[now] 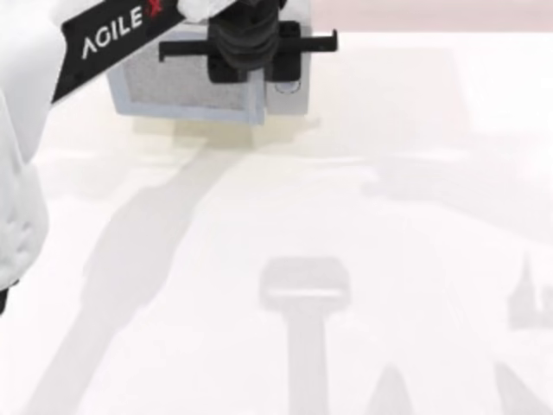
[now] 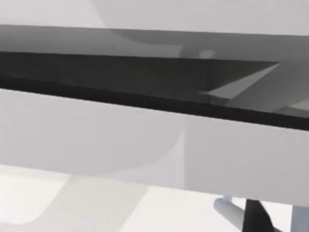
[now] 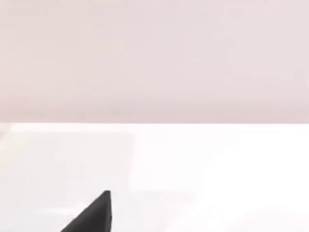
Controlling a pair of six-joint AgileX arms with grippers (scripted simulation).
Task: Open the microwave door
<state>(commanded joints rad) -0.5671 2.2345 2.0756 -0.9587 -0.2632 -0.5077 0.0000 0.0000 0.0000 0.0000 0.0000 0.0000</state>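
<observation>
Microwave door (image 1: pixel 186 85) under left gripper (image 1: pixel 251 43)

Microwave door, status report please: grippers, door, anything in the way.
Left gripper at the microwave door, by its knob-side edge. Door looks slightly ajar on the microwave. Right arm out of top view. No obstruction seen.

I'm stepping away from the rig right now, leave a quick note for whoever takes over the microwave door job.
Left claw: over the microwave's front top edge at the table's far left; whether it grips anything can't be seen.
Right arm: out of the top view, apparently parked; only a dark claw tip shows in its wrist view.
Microwave door: seems ajar at most.
Left: swing the door fully open.
</observation>
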